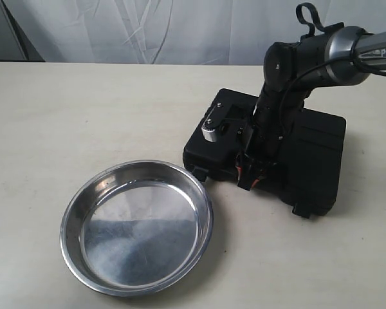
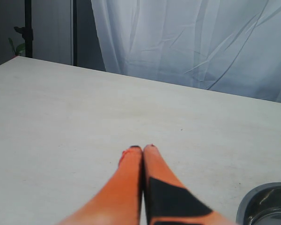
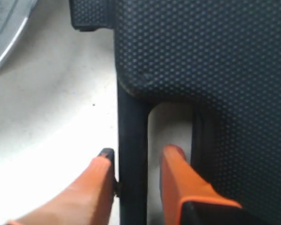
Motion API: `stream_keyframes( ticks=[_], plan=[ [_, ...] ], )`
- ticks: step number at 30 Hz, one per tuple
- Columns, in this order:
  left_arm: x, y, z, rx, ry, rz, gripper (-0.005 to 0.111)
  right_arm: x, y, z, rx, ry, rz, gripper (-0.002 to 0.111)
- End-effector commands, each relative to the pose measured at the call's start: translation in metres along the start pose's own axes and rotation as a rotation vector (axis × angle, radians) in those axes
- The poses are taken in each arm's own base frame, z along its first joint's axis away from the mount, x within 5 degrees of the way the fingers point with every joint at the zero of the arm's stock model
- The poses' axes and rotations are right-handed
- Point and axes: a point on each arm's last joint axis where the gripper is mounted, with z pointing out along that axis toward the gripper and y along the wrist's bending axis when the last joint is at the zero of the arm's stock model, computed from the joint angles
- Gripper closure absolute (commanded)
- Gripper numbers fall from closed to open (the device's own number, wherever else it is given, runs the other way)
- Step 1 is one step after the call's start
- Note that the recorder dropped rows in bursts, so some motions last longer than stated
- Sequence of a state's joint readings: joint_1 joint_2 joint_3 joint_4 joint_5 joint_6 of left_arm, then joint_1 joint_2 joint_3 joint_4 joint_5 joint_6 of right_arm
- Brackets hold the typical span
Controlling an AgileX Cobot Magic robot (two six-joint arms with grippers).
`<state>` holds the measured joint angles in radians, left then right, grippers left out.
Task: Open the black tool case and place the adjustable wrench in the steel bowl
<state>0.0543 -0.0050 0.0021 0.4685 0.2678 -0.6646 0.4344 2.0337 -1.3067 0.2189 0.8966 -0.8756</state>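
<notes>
Progress: early. The lid of the flat black moulded plastic tool case (image 1: 315, 148) appears to be down, so by this reading nothing is done yet.
Remaining: open the case, lift the adjustable wrench out, set it in the bowl.
Pale tabletop (image 1: 83, 116): one; it carries everything.
Wide shallow shiny steel bowl (image 1: 135, 232): one, empty, just beside the case's near-left corner.
Tool case: one, lying flat, with a right arm over it.
Adjustable wrench: none identifiable; judged to be inside the case.
Silver metal piece (image 1: 211, 131): one, over the case's far-left part; it is part of the right arm's wrist camera fitting, not a tool.
Latches (image 1: 199, 171): two on the near edge, the second at (image 1: 302, 210).
Right gripper (image 3: 136, 154): one, jaws parted astride the case's handle bar (image 3: 131, 122), one finger against it and the other just clear.
Left gripper (image 2: 143, 149): one, jaws closed on nothing, above bare table near the bowl.
</notes>
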Motion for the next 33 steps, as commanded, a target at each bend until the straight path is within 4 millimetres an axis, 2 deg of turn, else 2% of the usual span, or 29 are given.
stream_keyframes(
  ticks=[1,3,12,33],
  plan=[
    [-0.001,-0.001,0.000,0.010,-0.003,0.001,0.106,0.000,-0.002,-0.001,0.009,0.001,-0.005,0.102],
    [-0.001,-0.001,0.000,0.010,-0.003,0.001,0.106,0.000,-0.003,-0.001,0.016,-0.005,-0.005,0.109],
    [-0.001,-0.001,0.000,0.010,-0.003,0.001,0.106,0.000,-0.003,-0.002,0.023,-0.004,-0.009,0.109],
    [-0.001,-0.001,0.000,0.010,-0.003,0.001,0.106,-0.003,0.005,-0.056,0.133,-0.097,-0.045,0.109]
  ],
)
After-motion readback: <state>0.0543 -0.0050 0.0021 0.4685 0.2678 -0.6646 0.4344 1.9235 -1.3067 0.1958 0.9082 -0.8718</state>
